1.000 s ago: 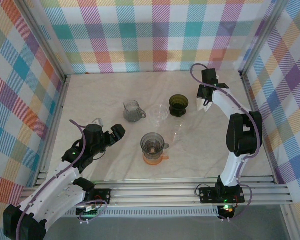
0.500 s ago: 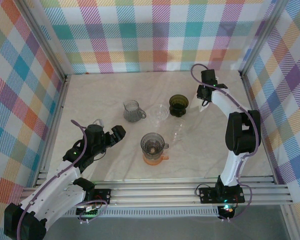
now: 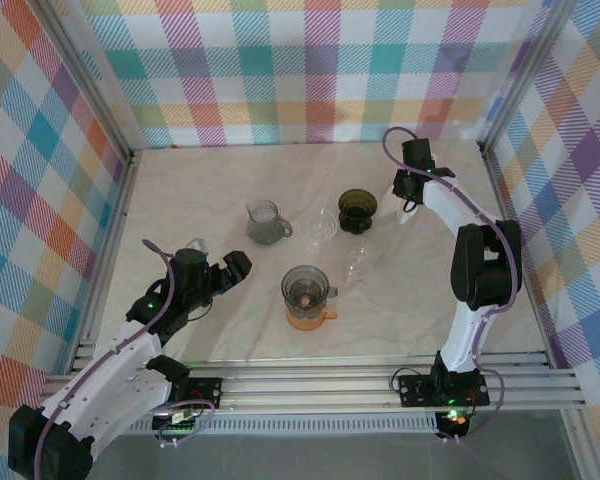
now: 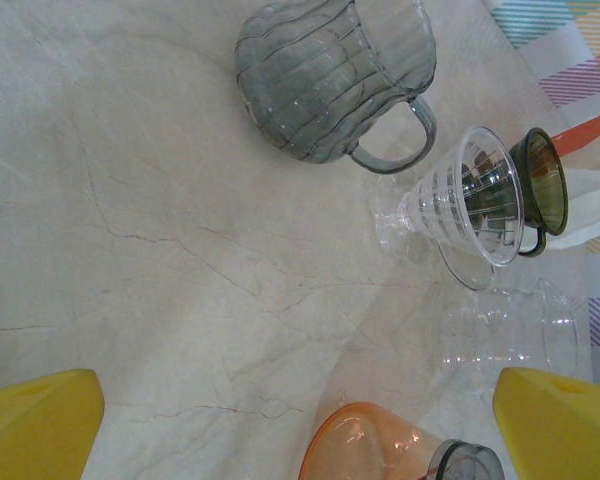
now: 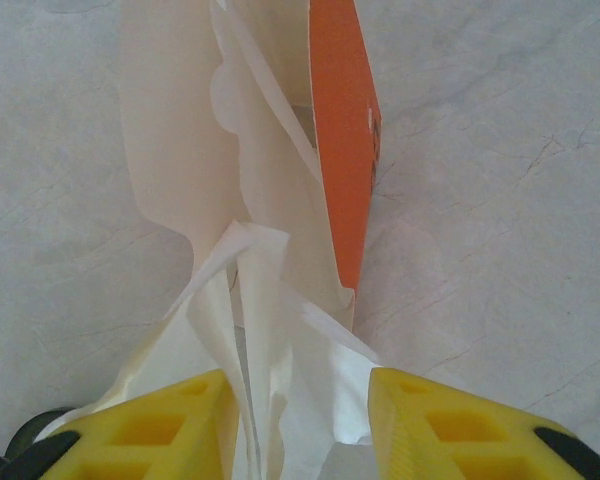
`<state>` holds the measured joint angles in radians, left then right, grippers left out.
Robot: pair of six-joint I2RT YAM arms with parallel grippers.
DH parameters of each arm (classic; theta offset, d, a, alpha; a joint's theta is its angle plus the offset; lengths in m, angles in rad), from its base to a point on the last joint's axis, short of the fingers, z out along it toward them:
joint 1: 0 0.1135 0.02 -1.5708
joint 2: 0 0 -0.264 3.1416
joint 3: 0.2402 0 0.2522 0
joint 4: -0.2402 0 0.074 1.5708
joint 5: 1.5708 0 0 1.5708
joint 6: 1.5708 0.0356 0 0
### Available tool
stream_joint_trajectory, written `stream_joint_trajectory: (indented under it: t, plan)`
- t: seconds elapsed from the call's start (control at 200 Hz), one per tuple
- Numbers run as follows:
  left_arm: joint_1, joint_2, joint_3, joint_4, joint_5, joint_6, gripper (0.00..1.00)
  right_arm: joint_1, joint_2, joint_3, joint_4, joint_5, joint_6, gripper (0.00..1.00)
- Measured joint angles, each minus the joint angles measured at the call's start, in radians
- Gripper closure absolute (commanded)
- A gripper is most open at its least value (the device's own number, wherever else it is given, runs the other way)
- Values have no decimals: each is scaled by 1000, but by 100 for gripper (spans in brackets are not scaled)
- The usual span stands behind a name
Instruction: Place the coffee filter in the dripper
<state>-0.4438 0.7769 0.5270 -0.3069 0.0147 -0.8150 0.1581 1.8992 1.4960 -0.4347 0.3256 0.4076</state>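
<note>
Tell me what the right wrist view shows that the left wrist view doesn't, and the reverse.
Right wrist: a close-up of white paper filters fanning from their orange-sided holder, with loose sheets between the right gripper's open fingers.
Left wrist: grey pitcher, clear dripper, dark green dripper, clear glass and orange-based vessel, beyond the wide-open left gripper.
Both: the marble tabletop. The holder also appears faintly at the left wrist view's right edge.

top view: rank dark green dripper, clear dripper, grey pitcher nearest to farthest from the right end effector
1. dark green dripper, just left of the right end effector
2. clear dripper, further left
3. grey pitcher, farthest left
</note>
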Motion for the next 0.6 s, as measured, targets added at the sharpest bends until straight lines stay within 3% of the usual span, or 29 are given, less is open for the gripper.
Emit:
stream_joint_trajectory:
  t: [0.6]
  plan:
    - [0,5,0,0,3,0,0,19,-51,0,-40,-5,26,57]
